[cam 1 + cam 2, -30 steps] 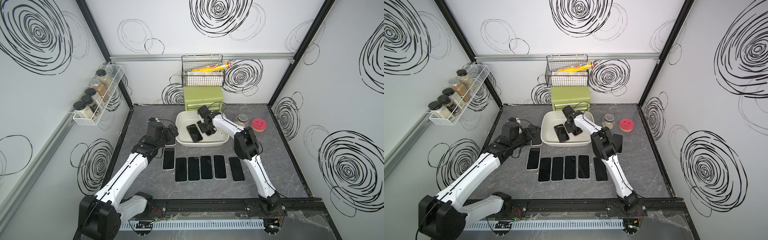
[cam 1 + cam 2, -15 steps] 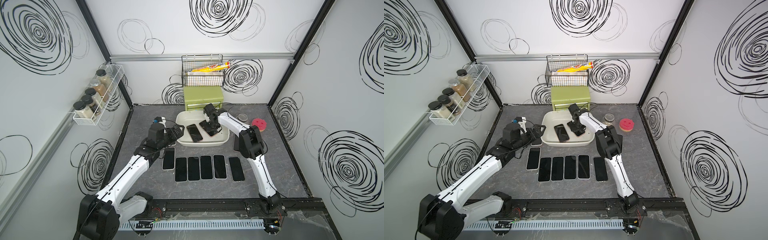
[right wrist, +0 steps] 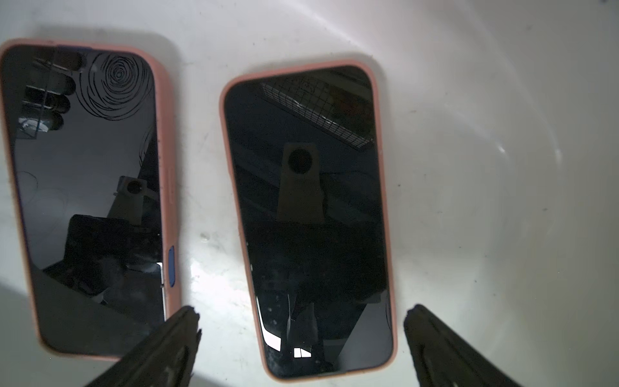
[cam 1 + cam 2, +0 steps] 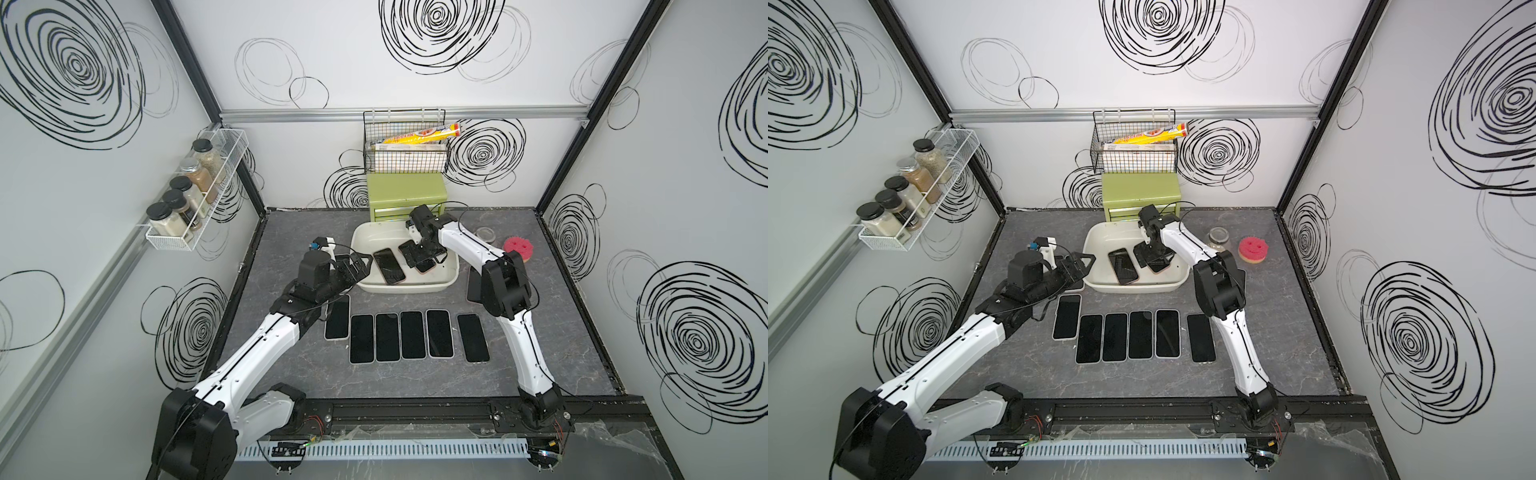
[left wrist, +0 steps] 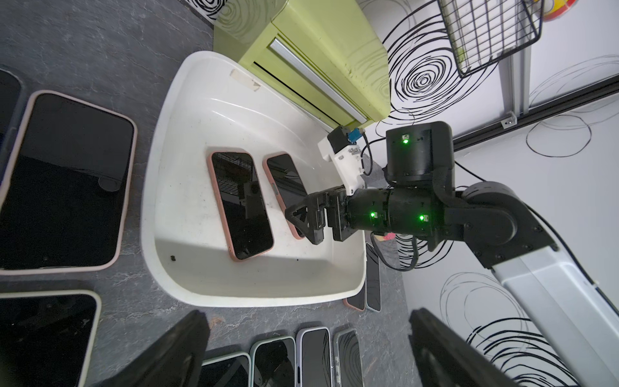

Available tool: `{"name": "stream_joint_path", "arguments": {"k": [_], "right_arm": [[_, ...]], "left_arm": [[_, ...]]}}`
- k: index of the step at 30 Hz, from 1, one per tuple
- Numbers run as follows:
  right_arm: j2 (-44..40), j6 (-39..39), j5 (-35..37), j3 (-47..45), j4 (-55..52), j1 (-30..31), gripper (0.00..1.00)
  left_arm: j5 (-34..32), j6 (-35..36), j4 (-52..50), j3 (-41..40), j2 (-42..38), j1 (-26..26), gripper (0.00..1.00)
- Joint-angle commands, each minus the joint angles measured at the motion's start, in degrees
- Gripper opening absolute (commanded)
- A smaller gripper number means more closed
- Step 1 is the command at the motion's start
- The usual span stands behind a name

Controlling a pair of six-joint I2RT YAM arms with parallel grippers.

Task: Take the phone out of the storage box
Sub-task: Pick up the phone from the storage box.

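Grey marbled bench (image 4: 415, 386): right fingers (image 3: 160, 351) are hovering spread over a pink-cased phone (image 3: 308, 217) in the off-white plastic storage box (image 4: 405, 289); left fingers (image 5: 167, 355) gaping too.

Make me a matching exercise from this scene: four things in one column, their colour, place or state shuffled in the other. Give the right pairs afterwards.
Column one
1. left gripper
2. sponge
3. storage box
4. right gripper

Column two
A. off-white, with two pink-cased phones lying in it
B. open, above one of those phones
C. open, outside the storage box by its rim
D. red-pink, near the glass jar

Pairs: 1-C, 2-D, 3-A, 4-B
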Motion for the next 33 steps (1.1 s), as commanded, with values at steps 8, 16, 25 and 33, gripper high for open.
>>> {"name": "stream_joint_path", "arguments": {"k": [8,16,25,33], "right_arm": [[6.6,-4.8,-0.3,4.4,0.7,-0.1,1.00],[8.2,-4.6,0.6,3.1,-0.6,-0.6,0.88],[4.7,2.3,0.3,5.1,-1.3,-0.2,0.57],[-3.4,9.2,-6.1,13.5,-4.9,-0.3,0.51]], "left_arm": [[-2.6,1.1,0.0,-2.5,-4.5,-0.2,0.99],[-3.5,1.1,-1.1,-3.0,-5.3,0.0,0.99],[0.3,1.7,2.5,-1.8,-3.6,-0.3,0.99],[4.0,2.0,14.4,-2.2,-1.7,-4.8,0.99]]}}
